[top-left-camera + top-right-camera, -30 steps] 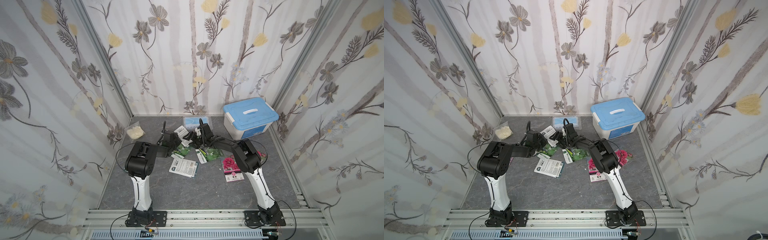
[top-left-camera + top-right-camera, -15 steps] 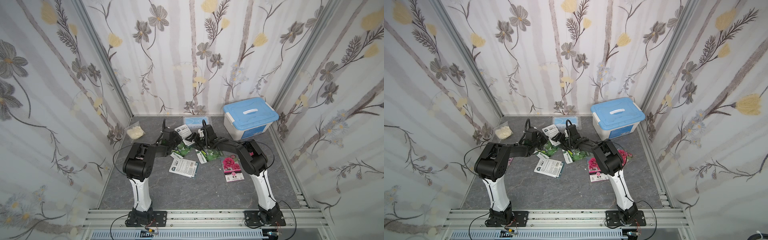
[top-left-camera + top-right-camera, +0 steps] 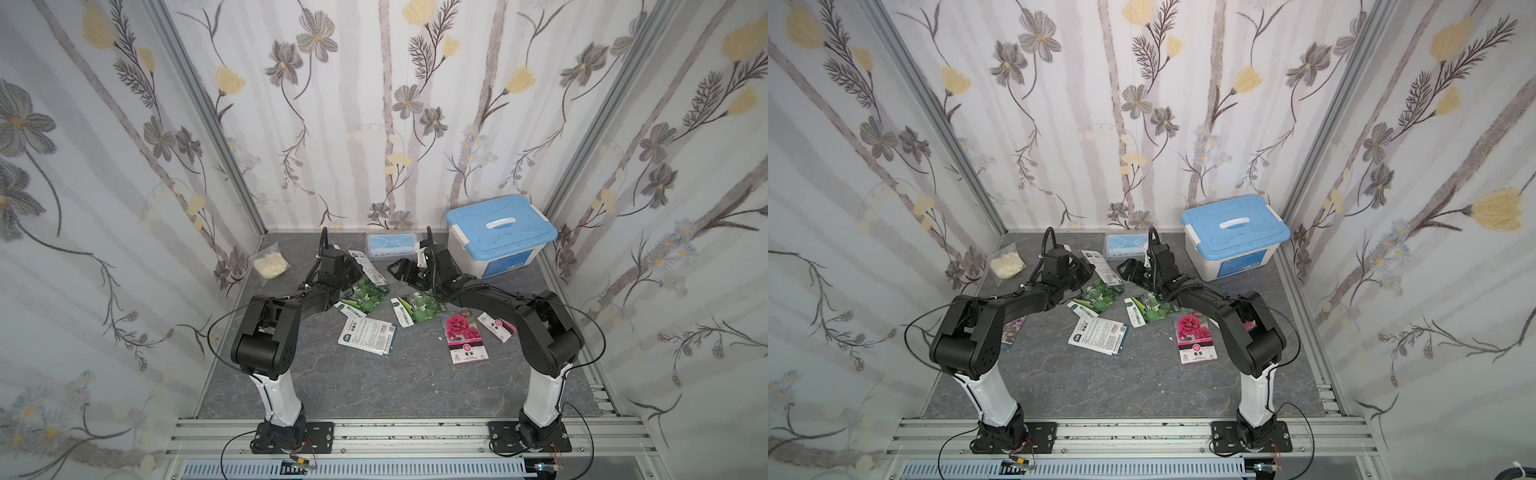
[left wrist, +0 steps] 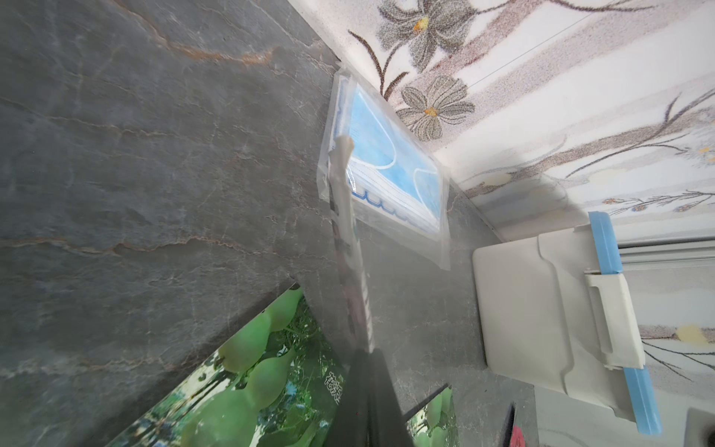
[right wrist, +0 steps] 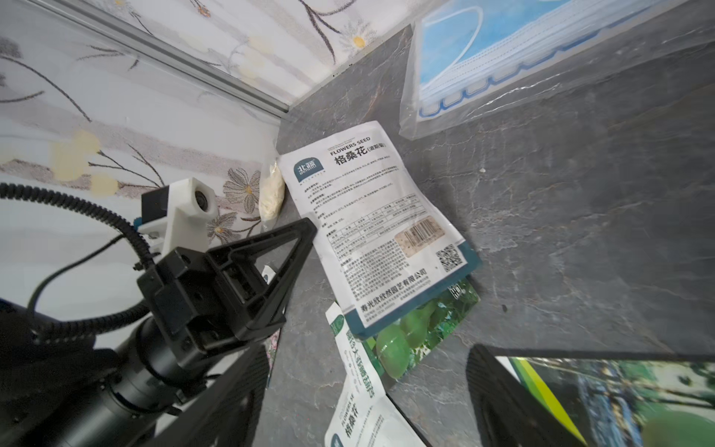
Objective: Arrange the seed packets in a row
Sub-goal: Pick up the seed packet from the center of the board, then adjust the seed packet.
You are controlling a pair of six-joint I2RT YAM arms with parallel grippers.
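Note:
My left gripper (image 3: 348,272) is shut on the edge of a white-backed seed packet (image 3: 363,262), which it holds tilted above the floor. In the left wrist view that packet (image 4: 348,247) shows edge-on beyond the closed gripper (image 4: 366,360). My right gripper (image 3: 400,272) hovers open and empty to its right, facing the held packet (image 5: 379,224). Two green gourd packets (image 3: 365,296) (image 3: 417,308), a white-backed packet (image 3: 368,334) and a red bloom packet (image 3: 463,336) lie flat mid-floor. Another pink packet (image 3: 496,326) lies partly under the right arm, and a purple one (image 3: 1014,328) under the left arm.
A white box with a blue lid (image 3: 500,235) stands at the back right. A clear bag with a blue face mask (image 3: 390,245) lies against the back wall. A small bag of cream stuff (image 3: 270,264) sits in the back left corner.
The two grippers have drawn apart. The left one has lifted the white-backed packet nearly straight up. The right gripper has pulled away to the right and stayed open.

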